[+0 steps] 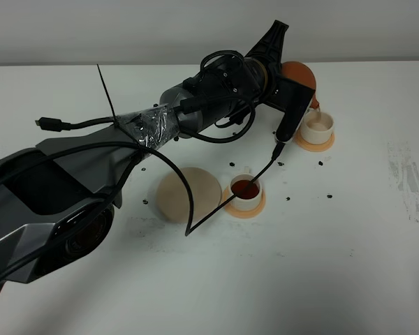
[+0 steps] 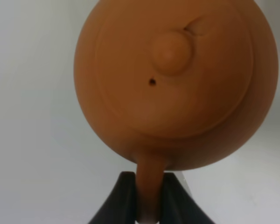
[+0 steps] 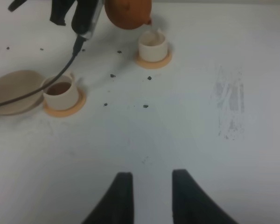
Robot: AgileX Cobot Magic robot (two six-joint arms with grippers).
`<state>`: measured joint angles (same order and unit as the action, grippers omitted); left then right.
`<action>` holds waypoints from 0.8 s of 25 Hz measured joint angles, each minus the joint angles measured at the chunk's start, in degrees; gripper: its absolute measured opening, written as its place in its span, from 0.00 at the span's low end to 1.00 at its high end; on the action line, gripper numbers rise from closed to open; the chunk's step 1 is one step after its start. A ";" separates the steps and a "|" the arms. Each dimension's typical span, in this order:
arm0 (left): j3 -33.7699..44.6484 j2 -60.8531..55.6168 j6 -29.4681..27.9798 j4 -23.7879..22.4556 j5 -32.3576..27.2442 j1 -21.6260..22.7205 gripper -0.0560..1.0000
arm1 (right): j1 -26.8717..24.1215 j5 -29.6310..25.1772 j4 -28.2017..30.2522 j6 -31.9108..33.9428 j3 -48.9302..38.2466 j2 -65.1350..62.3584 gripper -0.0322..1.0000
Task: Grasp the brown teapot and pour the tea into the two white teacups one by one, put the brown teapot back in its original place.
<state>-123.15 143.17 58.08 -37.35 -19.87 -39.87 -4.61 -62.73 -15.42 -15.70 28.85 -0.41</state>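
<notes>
Only close-up: brown teapot (image 2: pixel 177 84) lid hole (image 2: pixel 152 82)

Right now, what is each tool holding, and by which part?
The left tool grips the squat reddish-brown clay teapot by its loop handle; the right tool holds nothing.

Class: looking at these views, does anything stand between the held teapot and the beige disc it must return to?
Nothing lies on the beige disc. The filled teacup stands right beside it, close to the brown teapot's way back.
</notes>
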 joint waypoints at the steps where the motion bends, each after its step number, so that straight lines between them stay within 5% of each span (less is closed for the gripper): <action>1: 0.00 0.00 0.06 -0.35 0.00 0.00 0.17 | 0.00 0.00 0.00 0.00 0.00 0.00 0.25; 20: 0.00 0.00 6.70 -4.50 0.30 -0.76 0.17 | 0.00 0.00 0.00 0.00 0.00 0.00 0.25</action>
<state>-123.15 143.17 64.78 -41.85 -19.57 -40.63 -4.61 -62.73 -15.42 -15.70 28.85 -0.41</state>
